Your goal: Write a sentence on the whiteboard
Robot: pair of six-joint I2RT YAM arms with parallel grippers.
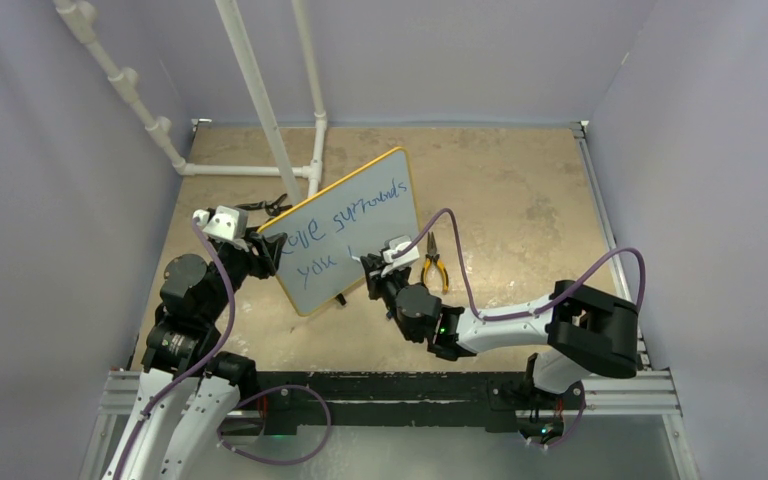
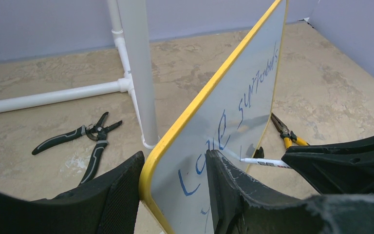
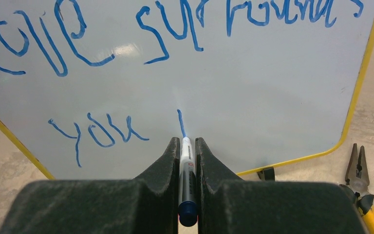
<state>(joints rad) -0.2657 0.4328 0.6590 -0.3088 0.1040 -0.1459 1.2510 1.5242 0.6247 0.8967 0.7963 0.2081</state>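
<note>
At mid-table, on small black feet: whiteboard, yellow-framed, face turned toward the arms, sentence in blue across it, "love surrounds" above "you". Left gripper at the board's left edge, jaws half spread, one finger on each side, apparently clamping the frame. Right gripper low before the face, jaws pressed on a marker, tip at the foot of a short blue stroke just after "you". Yellow-handled pliers lying right of the board; black pliers behind it, near white pipes.
</note>
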